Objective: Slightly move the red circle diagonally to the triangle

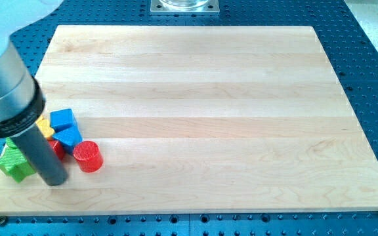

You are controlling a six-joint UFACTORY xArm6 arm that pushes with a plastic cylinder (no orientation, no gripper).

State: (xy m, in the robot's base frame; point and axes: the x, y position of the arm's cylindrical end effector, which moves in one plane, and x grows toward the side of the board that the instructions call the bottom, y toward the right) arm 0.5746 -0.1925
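A red circle block, a short cylinder, stands near the board's lower left. My tip rests on the board just to the view's left of it and slightly lower, a small gap apart. Behind the rod sits a cluster: a blue cube, a blue triangle-like block, a yellow block, a small red block mostly hidden, and a green star-shaped block at the far left.
The wooden board lies on a blue perforated table. The arm's large grey housing covers the upper left corner. A metal mount sits at the view's top.
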